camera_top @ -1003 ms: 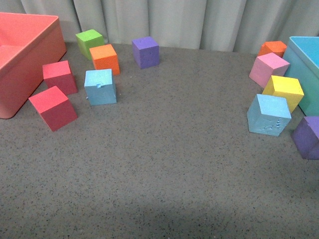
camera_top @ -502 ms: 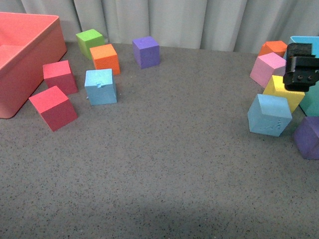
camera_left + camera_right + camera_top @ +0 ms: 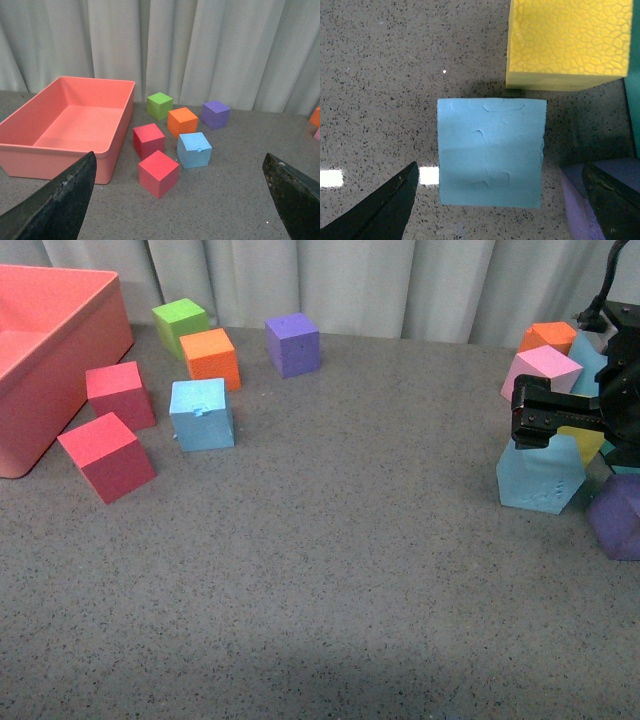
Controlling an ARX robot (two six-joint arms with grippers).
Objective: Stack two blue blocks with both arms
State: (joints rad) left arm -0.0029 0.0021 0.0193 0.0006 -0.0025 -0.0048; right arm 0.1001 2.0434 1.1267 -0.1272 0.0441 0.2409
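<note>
— Swung in from the right since a moment ago: right black gripper (image 3: 500, 170), now above light sky-blue foam cube with embossed squiggles (image 3: 538, 480), just beside yellow foam cube (image 3: 570, 40).
— Fingers?
— Spread wide on either side of it, gripping nothing. Left black gripper (image 3: 179, 156) likewise agape, empty.
— Second block?
— Notched sky-blue foam cube (image 3: 202, 415), well apart at left, beside orange foam cube (image 3: 210, 357).
</note>
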